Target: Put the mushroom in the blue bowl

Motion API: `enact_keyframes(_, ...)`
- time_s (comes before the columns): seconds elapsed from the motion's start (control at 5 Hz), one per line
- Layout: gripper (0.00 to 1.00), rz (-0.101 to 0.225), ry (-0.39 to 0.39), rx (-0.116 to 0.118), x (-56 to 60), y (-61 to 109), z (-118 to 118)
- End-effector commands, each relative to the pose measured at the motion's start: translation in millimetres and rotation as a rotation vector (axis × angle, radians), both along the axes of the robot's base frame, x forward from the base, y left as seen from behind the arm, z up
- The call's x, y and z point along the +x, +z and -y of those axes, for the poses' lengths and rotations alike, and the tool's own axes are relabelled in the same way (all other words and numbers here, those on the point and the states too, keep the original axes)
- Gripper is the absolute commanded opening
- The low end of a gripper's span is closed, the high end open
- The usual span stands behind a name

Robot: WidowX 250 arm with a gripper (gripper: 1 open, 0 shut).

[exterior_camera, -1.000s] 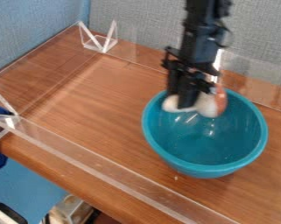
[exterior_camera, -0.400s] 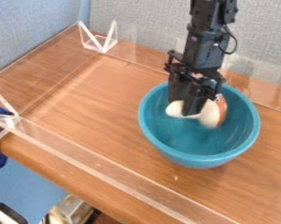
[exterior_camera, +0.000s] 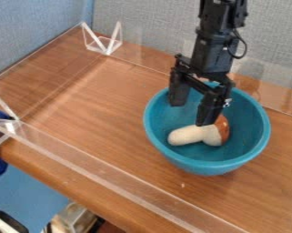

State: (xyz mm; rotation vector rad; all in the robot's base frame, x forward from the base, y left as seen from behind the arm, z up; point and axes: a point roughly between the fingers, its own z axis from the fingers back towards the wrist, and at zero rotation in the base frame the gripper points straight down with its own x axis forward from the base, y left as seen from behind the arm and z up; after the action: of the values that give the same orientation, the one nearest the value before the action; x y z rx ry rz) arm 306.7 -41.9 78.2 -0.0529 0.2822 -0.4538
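One mushroom point(exterior_camera: 199, 135) and one blue bowl point(exterior_camera: 207, 132) are in view, with one black robot arm point(exterior_camera: 217, 32) coming down from the far side. The mushroom lies on its side inside the bowl, on the bottom, its pale stem pointing left and its cap to the right. The stem is creamy white, thick and smooth, rounded at its free end; the cap is domed and reddish brown, with a paler patch beside the stem. The toy is far smaller than the bowl.

The jaws point(exterior_camera: 193, 107) stand wide open above the mushroom, one finger to the left and one to the right, within the bowl's rim and with nothing gripped between them. The arm is dark and angular, with a thin cable looping out at its right.

The bowl is round and deep, glossy turquoise-blue plastic, plain, with a smooth rim. It sits on the right part of the worktop point(exterior_camera: 87, 100), which is brown with a wood-like grain. A clear strip point(exterior_camera: 99, 169) runs slantwise along its near left part. Two white wire-like frames show: one point(exterior_camera: 102, 38) at the far left of the worktop, one point(exterior_camera: 1, 126) at the left edge of the view. Behind stand two speckled walls, a bluish one at the left and a grey one, meeting in a corner.
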Motion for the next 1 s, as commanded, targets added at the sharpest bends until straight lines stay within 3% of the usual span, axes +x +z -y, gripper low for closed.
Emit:
enact_keyframes(0.0,1.00,0.095,0.019,-0.002,9.2,30.8,-4)
enact_keyframes(0.8,1.00,0.153,0.080,0.000,8.6,64.0,-19)
